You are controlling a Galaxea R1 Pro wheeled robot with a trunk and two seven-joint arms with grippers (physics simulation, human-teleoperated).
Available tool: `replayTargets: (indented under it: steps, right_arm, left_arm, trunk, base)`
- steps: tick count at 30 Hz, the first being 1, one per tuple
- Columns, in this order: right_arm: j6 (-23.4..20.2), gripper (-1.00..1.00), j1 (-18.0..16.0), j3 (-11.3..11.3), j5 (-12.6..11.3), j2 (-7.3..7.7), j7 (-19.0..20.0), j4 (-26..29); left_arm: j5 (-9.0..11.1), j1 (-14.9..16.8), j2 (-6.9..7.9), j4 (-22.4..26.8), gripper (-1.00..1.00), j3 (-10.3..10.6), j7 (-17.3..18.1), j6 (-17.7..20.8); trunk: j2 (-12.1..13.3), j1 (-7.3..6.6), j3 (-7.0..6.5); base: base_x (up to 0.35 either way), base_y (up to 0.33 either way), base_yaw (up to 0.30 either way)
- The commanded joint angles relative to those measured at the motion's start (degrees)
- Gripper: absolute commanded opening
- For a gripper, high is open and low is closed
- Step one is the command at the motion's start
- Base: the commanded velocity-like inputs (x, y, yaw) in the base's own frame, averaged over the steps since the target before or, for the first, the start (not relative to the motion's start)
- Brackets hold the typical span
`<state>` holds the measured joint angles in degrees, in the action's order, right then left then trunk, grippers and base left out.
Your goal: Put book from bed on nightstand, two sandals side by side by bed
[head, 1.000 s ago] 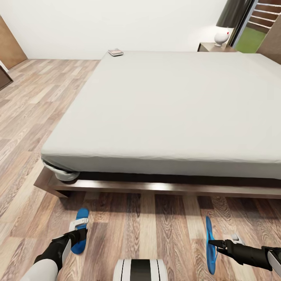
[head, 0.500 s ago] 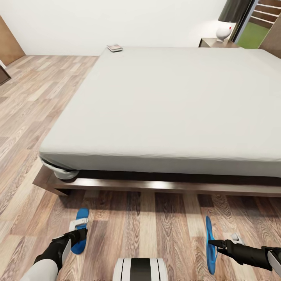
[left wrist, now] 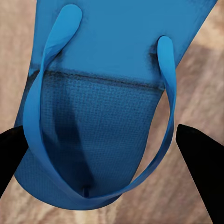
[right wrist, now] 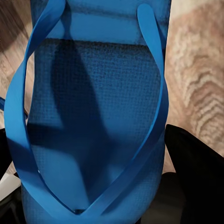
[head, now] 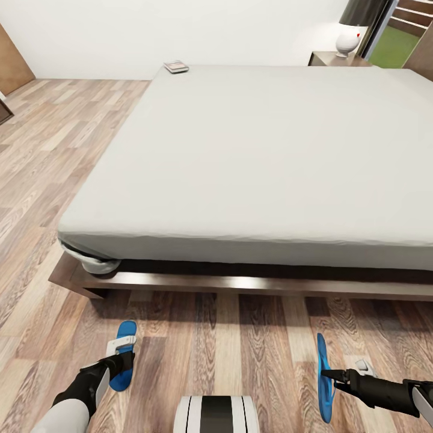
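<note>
The bed (head: 252,150) has a light grey mattress on a dark wood frame, and the book (head: 176,67) lies at its far left corner. A nightstand (head: 332,58) stands past the far right corner. Low over the floor by the bed's near side, my left gripper (head: 123,356) is shut on a blue sandal (head: 127,329) held flat. My right gripper (head: 328,374) is shut on the other sandal (head: 322,355), turned on its edge. In the left wrist view, black fingers (left wrist: 200,163) flank the sandal (left wrist: 116,56). In the right wrist view, the second sandal (right wrist: 98,102) sits beside a dark finger (right wrist: 196,182).
Wood-plank floor (head: 252,337) runs between me and the bed frame (head: 240,282), and on along the bed's left side. A white lamp (head: 348,41) stands on the nightstand. A brown door (head: 12,60) is at the far left.
The whole picture has shifted as the camera moved: the bed and book sit slightly higher and nearer. Both grippers hold their sandals in the same spots in the view.
</note>
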<state>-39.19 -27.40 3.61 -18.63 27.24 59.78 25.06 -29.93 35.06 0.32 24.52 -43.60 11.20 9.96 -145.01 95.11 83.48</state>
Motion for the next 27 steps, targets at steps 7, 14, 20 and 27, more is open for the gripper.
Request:
replayTargets:
  steps: [7, 14, 20, 27]
  right_arm:
    - [-0.36, -1.0, -0.02, 0.08, -0.18, 0.0, 0.07, -0.01]
    - [-0.36, -1.0, -0.02, 0.08, -0.18, 0.0, 0.07, -0.01]
    - [-0.36, -1.0, -0.02, 0.08, -0.18, 0.0, 0.07, -0.01]
    - [-0.36, -1.0, -0.02, 0.08, -0.18, 0.0, 0.07, -0.01]
  left_arm:
    - [-0.65, 0.01, -0.06, 0.09, -1.0, -0.52, 0.58, 0.24]
    - [-0.65, 0.01, -0.03, 0.09, -1.0, -0.52, 0.58, 0.27]
    - [-0.68, 0.01, 0.02, 0.33, -1.0, -0.41, 0.58, 5.71]
    - [-0.65, 0.01, -0.05, 1.66, -1.0, -0.26, 0.49, 8.89]
  trunk:
    - [-0.01, 0.0, 0.04]
    - [-0.01, 0.0, 0.04]
    - [-0.01, 0.0, 0.04]
    - [-0.01, 0.0, 0.04]
  base:
    - [0.005, 0.0, 0.0]
    - [0.109, 0.0, 0.0]
    - [0.002, 0.0, 0.0]
    - [0.0, 0.0, 0.0]
